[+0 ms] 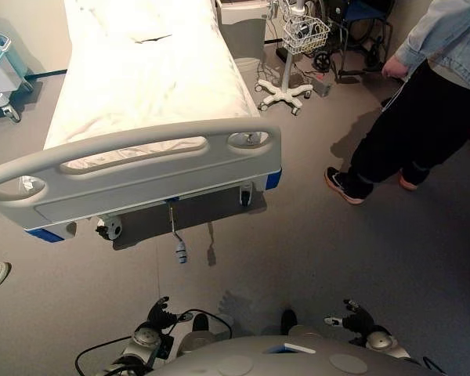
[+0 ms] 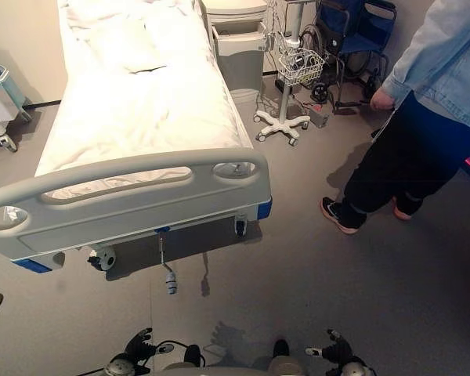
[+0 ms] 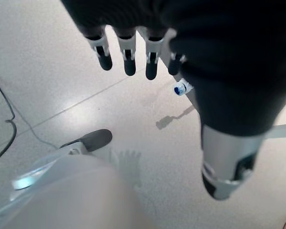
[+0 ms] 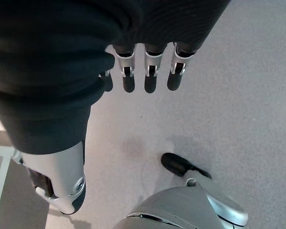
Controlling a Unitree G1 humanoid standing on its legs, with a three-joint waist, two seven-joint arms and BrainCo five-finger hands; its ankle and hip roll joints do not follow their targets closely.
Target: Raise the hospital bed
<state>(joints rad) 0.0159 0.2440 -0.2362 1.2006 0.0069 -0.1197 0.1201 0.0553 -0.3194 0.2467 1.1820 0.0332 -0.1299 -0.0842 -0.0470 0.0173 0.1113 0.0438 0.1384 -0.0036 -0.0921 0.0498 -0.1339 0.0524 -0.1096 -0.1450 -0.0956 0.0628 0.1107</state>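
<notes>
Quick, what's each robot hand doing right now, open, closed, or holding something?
Left robot hand: open, fingers straight, holding nothing, down over the floor.
Right robot hand: open, fingers straight, holding nothing.

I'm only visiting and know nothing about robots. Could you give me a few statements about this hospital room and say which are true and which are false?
1. The crank handle hanging under the grey plastic footboard of the white-sheeted hospital bed is in the robot's hand. False: it hangs free.
2. The left hand has straight fingers and holds nothing. True.
3. The right hand clutches a cloth. False: it is open and empty.
4. A person in dark trousers stands on the grey floor beside the bed. True.
5. A white wire basket sits on a wheeled stand. True.
</notes>
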